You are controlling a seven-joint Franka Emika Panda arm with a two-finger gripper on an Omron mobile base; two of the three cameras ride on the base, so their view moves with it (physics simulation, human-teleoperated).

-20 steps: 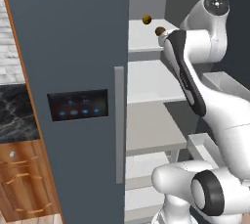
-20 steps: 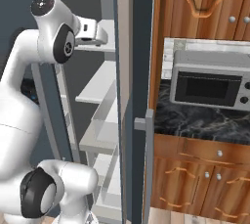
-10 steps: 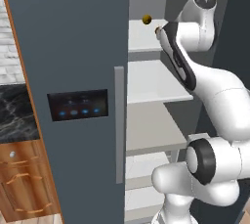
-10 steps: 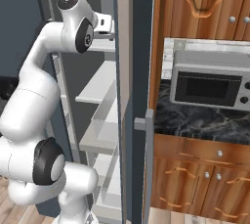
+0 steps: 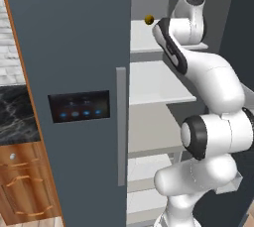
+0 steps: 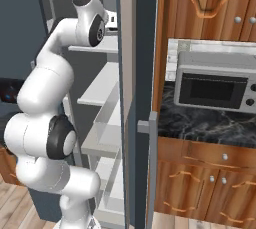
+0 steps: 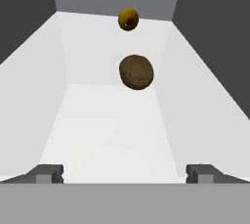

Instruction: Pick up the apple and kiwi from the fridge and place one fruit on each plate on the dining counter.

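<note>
Slate blue-grey and tall, the fridge [image 5: 74, 47] stands with its left door shut, a black panel of small blue lights [image 5: 79, 113] set into it and a grey vertical handle [image 5: 120, 127] running down its right edge. To the right of that door the cabinet is open onto pale grey shelves [image 5: 156, 82], stacked one above the other. On the upper shelf, well back, sits a small round yellow-brown fruit [image 5: 148, 20], and the white arm with dark joints [image 5: 208, 92] reaches up from below and bends in over that same shelf.

Looking along the hand, the dull olive-brown kiwi [image 7: 136, 72] rests on the white shelf floor near the middle, its skin rough, speckled and matt, roundish. Behind it, close to the grey back wall, the yellow fruit [image 7: 128, 19] looks smaller and glossier; the two are apart. The two-finger gripper [image 7: 125, 173] hangs short of the kiwi with its jaws spread as wide as they go, one dark fingertip [image 7: 46, 173] low at the left and the other at the right, nothing between them.

From the other side, the arm [image 6: 55, 98] leans into the compartment past the open door's edge [image 6: 137, 98]. Right of the fridge stands a silver microwave [image 6: 217, 80] on a black veined counter [image 6: 200, 123] above carved wooden cabinet doors [image 6: 200, 183].
</note>
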